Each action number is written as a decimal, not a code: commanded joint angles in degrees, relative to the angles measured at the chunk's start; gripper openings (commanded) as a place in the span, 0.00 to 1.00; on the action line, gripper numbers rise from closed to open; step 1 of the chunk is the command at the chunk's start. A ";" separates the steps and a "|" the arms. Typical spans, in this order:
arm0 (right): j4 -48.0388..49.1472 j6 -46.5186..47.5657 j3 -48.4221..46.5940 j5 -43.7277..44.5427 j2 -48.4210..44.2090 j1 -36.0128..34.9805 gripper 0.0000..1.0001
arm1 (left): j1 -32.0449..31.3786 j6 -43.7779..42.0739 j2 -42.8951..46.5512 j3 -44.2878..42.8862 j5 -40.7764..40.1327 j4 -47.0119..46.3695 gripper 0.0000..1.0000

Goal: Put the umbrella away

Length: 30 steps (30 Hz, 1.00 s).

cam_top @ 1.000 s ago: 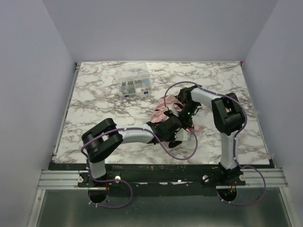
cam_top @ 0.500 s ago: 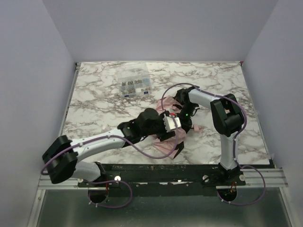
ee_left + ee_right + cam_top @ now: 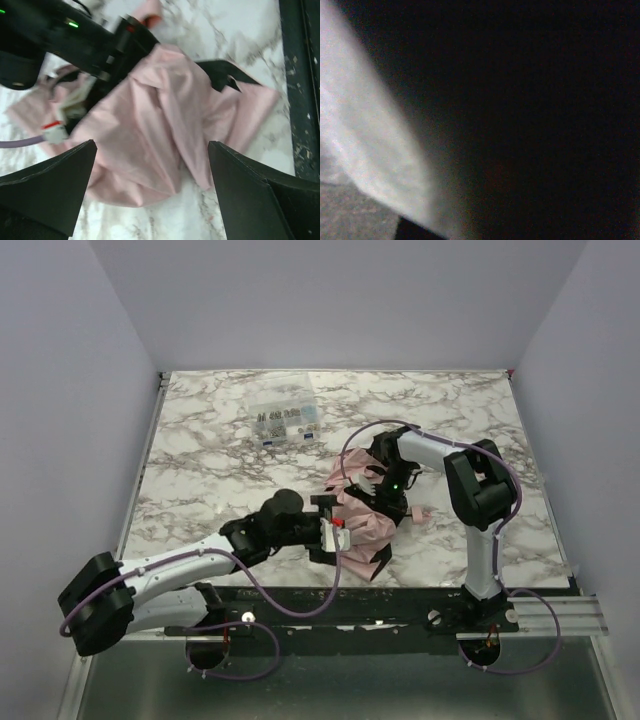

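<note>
Now my left gripper (image 3: 328,527) is sitting higher above the table than half a second ago, when it was reaching over the pink fabric toward my right gripper (image 3: 385,496). My left arm is lying flatter along the near side, its elbow swung further out to the left. My left fingers (image 3: 55,185) are spread wide and are gripping nothing; the umbrella (image 3: 362,530) is lying just beyond their tips, uncovered where my wrist was covering it before.

The umbrella is resting as a loose crumpled heap on the marble, right of centre and near the front edge. My right gripper is pressing into its far side much as it was earlier. A black part (image 3: 220,79) is poking out of the folds at the near right corner of the heap, and a small pink piece (image 3: 417,512) is lying on the marble just to its right. The clear box of small parts (image 3: 285,422) is standing well apart, toward the back left.

My right arm's wrist and purple cable (image 3: 350,448) are lying across the far part of the fabric and hiding it. My right wrist camera is giving almost pure darkness with one pale blurred band (image 3: 360,125), so I cannot tell whether those fingers are clamping cloth or merely sunk in it.
</note>
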<state>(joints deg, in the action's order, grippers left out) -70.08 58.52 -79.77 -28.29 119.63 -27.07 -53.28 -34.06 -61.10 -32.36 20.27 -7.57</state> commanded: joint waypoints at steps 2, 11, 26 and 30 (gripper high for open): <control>10.92 4.32 3.64 13.90 6.40 -0.61 0.01 | -2.84 -6.21 -8.08 0.80 -8.36 -2.68 0.98; 10.66 6.21 5.46 12.62 5.20 -0.62 0.01 | -4.04 -11.71 -25.73 -3.82 -25.05 -12.53 0.98; 0.20 17.42 3.92 3.25 3.34 -0.55 0.01 | -3.41 -21.39 -42.09 -15.88 -26.35 -2.54 0.54; 3.71 13.36 3.63 2.46 2.37 -0.10 0.13 | -3.59 -20.11 -42.27 -17.09 -21.58 2.32 0.28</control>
<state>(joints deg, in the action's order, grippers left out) -72.58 64.73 -78.37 -29.19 118.74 -23.59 -58.33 -52.25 -100.38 -47.22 -4.16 -11.90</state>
